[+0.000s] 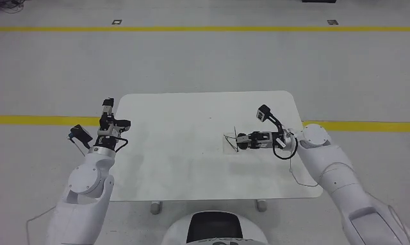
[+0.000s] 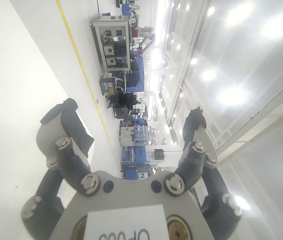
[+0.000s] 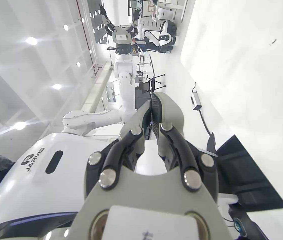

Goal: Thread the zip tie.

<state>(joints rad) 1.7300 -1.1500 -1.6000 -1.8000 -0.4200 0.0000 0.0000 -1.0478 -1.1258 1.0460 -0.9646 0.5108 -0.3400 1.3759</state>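
The zip tie (image 1: 234, 137) stood over the right half of the surface (image 1: 186, 174), clamped in the right end effector (image 1: 239, 141). The left end effector (image 2: 132, 108), fingers apart at the surface's left edge, should probably cross over and pinch the free tail squarely.

The light is bright and even everywhere I look. From above, the white tabletop (image 1: 192, 168) and the pale floor (image 1: 205, 59) throw the overhead light back with hardly a shadow, so the zip tie (image 1: 230, 141) at my right hand (image 1: 238, 141) reads as a thin dark line. At my left wrist the ceiling lamps (image 2: 231, 96) flare into broad white blooms, and a pale haze lies over my left hand (image 2: 132, 108). At my right wrist more lamps (image 3: 31, 41) burst into stars. Both wrist views bow straight lines toward their edges, and the white surfaces there wash out
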